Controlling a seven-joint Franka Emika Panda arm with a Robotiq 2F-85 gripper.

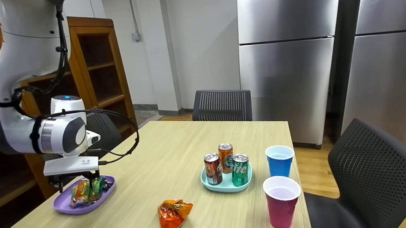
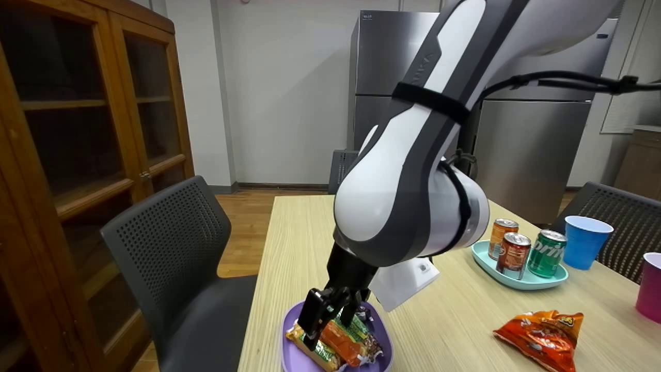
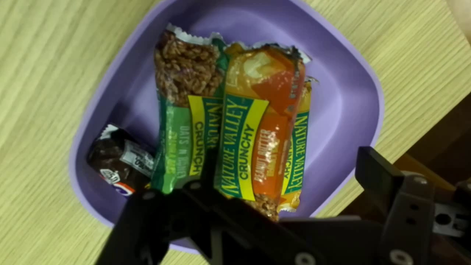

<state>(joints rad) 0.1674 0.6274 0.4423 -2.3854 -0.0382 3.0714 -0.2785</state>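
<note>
- In an exterior view, the gripper (image 1: 76, 184) is seen directly over the purple tray (image 1: 63, 204), in which wrapped bars (image 1: 80, 193) are heaped.
- Well apart from the purple tray, a teal tray (image 1: 225, 187) is set on the table (image 1: 146, 165), loaded with an orange can (image 1: 226, 157), a brown can (image 1: 213, 170) and a green can (image 1: 240, 171), all upright.
- Nearer the purple tray, an orange snack bag (image 1: 172, 215) is laid; farther off, a blue cup (image 1: 280, 166) and a pink cup (image 1: 283, 211) are stood, contents undetermined.
- In an exterior view, the fingers (image 2: 312, 318) are pointed down at the wrapped bars; contact cannot be confirmed.
- In the wrist view, the jaws are found spread wide, with nothing gripped.
- In the purple tray, a peanut butter bar (image 3: 274, 147) is flanked by a green-wrapped bar (image 3: 176, 136) and a partly covered yellow bar (image 3: 300, 147); a dark-wrapped snack (image 3: 119, 158) is also contained.
- The step in hand is judged to be release of a bar in the purple tray; next, withdrawal of the gripper would be required.
</note>
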